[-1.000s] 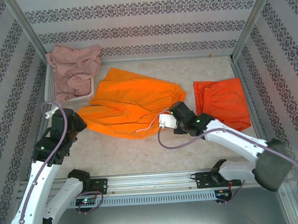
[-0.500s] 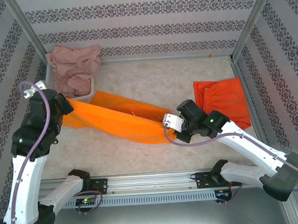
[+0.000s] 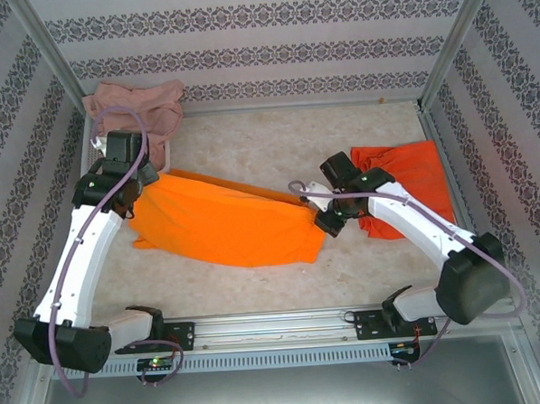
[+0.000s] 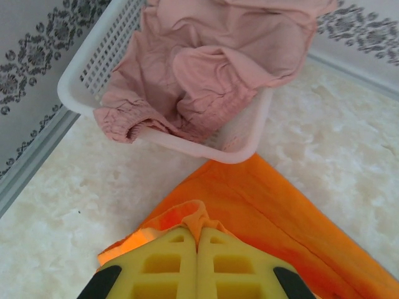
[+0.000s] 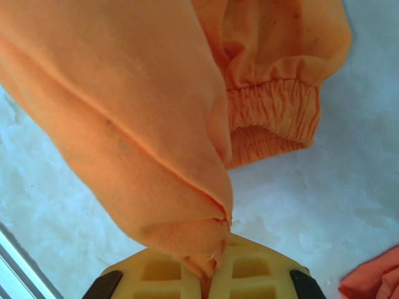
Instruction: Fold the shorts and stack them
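Note:
The bright orange shorts [image 3: 221,224] are stretched across the middle of the table between both arms, folded over on themselves. My left gripper [image 3: 140,180] is shut on their left corner, and the fabric bunches between its yellow fingers [image 4: 168,261]. My right gripper [image 3: 318,219] is shut on their right corner [image 5: 206,249], with a gathered leg cuff lying beyond. The red-orange shorts [image 3: 405,186] lie flat at the right, partly under the right arm. The dusty pink shorts [image 3: 134,119] are heaped in the white mesh basket [image 4: 93,68] at the back left.
Patterned walls and metal frame posts [image 3: 447,43] enclose the table on three sides. The basket's near corner [image 4: 240,152] lies just beyond the left gripper. Bare marbled table surface [image 3: 294,137] stretches behind the orange shorts.
The left gripper has lifted the orange shorts' left corner and carried it away from the arm bases, folding the cloth over. The left gripper moved toward the basket, while the right mostly turned in place.

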Available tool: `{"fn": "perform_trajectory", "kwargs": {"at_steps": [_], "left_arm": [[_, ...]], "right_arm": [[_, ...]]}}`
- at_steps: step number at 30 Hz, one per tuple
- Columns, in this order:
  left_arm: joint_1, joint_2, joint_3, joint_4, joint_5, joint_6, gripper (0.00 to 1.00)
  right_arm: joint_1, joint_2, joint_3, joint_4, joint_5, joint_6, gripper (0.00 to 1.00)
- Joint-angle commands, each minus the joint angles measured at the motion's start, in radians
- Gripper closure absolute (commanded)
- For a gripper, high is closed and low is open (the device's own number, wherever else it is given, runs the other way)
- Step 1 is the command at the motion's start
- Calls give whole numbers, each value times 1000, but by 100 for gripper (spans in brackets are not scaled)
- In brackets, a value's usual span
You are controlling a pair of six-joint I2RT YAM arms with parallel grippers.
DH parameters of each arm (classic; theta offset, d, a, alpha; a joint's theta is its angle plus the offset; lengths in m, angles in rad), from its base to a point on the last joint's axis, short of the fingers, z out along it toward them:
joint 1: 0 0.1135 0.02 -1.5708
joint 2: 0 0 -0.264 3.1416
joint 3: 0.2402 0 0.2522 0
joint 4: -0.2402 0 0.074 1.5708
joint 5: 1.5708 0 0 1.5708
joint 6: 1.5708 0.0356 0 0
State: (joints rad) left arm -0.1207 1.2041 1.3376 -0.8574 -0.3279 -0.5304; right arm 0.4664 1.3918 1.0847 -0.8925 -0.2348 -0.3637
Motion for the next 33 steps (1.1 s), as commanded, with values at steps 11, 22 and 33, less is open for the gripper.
{"fn": "perform_trajectory", "kwargs": {"at_steps": [11, 22, 33], "left_arm": [[121, 155, -66, 225, 128, -57, 98], [196, 44, -50, 316, 319, -74, 6], [182, -167, -517, 481, 623, -210, 0]], "right_arm": [[-90, 234, 157, 41, 10, 55, 91], [-209, 58, 133, 361, 1, 497, 19], [94, -119, -172, 649, -153, 912, 2]]}}
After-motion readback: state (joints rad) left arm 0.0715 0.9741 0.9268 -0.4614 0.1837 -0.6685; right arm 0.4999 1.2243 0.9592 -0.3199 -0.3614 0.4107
